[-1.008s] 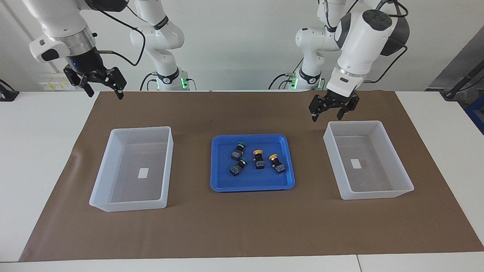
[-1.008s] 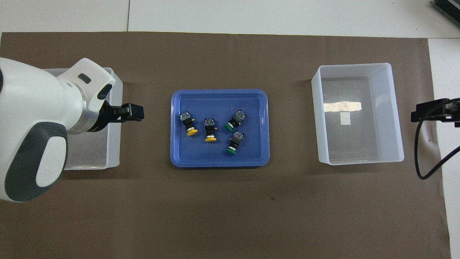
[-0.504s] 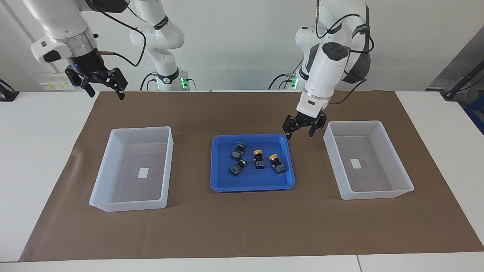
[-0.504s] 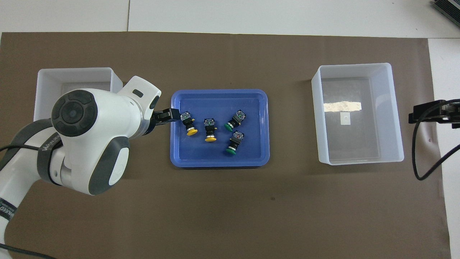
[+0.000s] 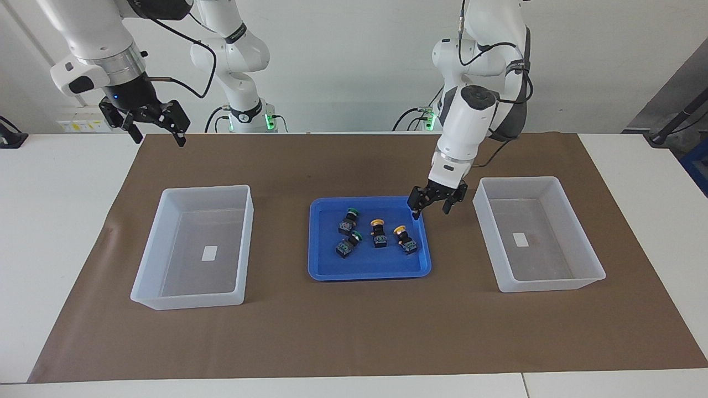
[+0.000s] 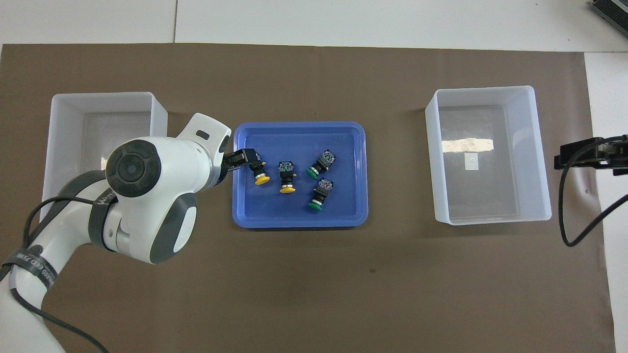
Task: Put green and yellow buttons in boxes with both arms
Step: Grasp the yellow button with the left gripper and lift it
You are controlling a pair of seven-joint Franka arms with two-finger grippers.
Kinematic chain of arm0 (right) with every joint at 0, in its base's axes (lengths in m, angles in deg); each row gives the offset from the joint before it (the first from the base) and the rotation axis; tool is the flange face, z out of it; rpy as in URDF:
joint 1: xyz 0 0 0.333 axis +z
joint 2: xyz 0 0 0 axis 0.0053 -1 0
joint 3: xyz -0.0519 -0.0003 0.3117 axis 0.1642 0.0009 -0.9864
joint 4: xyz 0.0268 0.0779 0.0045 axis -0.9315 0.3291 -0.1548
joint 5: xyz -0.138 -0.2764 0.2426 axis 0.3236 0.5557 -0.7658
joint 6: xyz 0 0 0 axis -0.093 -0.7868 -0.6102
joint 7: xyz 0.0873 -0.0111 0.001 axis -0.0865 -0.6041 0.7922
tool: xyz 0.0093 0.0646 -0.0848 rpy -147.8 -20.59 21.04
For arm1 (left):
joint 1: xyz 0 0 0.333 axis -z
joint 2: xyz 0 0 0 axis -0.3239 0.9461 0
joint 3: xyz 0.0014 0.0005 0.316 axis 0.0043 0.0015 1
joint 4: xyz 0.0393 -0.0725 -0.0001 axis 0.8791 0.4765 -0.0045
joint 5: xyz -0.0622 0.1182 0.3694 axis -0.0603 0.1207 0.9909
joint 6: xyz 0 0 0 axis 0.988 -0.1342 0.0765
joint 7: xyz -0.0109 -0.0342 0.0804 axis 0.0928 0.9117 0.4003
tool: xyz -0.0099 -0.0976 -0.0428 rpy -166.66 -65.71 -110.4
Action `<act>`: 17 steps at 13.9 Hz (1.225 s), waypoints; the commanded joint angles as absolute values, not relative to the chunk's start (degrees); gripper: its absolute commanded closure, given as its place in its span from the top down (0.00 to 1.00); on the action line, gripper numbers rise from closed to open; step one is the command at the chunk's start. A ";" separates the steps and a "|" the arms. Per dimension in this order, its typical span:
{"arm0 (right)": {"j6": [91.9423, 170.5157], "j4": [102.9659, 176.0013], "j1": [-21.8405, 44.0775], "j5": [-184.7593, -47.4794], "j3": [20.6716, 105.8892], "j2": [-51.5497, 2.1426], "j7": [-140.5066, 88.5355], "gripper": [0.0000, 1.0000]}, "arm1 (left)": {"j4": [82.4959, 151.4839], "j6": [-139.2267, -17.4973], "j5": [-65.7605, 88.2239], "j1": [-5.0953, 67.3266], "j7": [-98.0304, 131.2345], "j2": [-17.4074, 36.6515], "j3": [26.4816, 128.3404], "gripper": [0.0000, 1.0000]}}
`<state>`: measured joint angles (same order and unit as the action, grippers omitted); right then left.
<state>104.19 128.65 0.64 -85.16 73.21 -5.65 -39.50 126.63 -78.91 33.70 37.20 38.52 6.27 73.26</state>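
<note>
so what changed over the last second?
The left gripper, open and empty, swung from above the box at its own end of the table down to the blue tray's edge, close to the nearest yellow button. The right gripper, open, barely shifted and waits raised. All four buttons, the tray and both boxes stayed put; nothing was grasped.
</note>
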 commanded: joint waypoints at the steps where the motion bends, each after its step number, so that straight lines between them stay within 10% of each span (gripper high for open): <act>1: 103.98 129.07 0.40 -85.88 72.85 -5.32 -40.49 1.00 | 127.06 -82.53 32.94 39.46 40.45 8.87 74.20 1.00; 10: 103.98 129.25 0.31 -85.88 72.68 -5.14 -40.40 1.00 | 127.06 -89.39 33.03 41.84 42.64 16.08 74.29 0.96; 17: 103.63 129.25 0.40 -85.88 72.68 -4.97 -40.49 1.00 | 127.06 -92.20 33.03 41.31 43.08 18.28 74.37 0.68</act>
